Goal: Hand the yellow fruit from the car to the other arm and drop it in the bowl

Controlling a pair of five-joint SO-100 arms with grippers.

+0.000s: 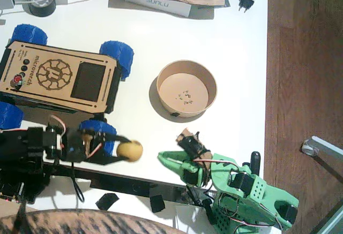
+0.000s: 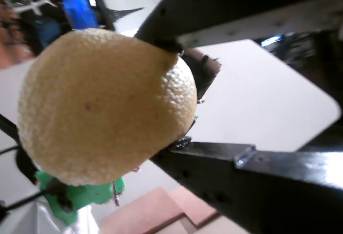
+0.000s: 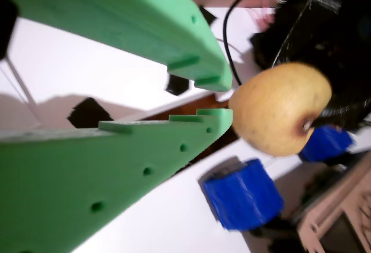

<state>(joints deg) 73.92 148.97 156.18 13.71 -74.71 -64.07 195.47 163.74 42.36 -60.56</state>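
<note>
Fixed view: black left tool (image 1: 122, 151) clamps the yellow fruit (image 1: 129, 151) just off the car (image 1: 59, 77), above the white worktop (image 1: 225, 41). Green right tool (image 1: 167, 159) nearby, jaws apart, empty. Bowl (image 1: 187, 88) beyond, empty.
Wrist view: fruit (image 2: 102, 105) pinched between black fingers (image 2: 241, 164).
Other wrist view: green fingers (image 3: 145, 149) parted, fruit (image 3: 281, 108) just ahead, untouched.

car (image 1: 56, 76) left edge cropped, bowl (image 1: 187, 88) specks unidentifiable

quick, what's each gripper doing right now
Left gripper: closed on the yellow fruit.
Right gripper: open, empty, beside the fruit.
</note>
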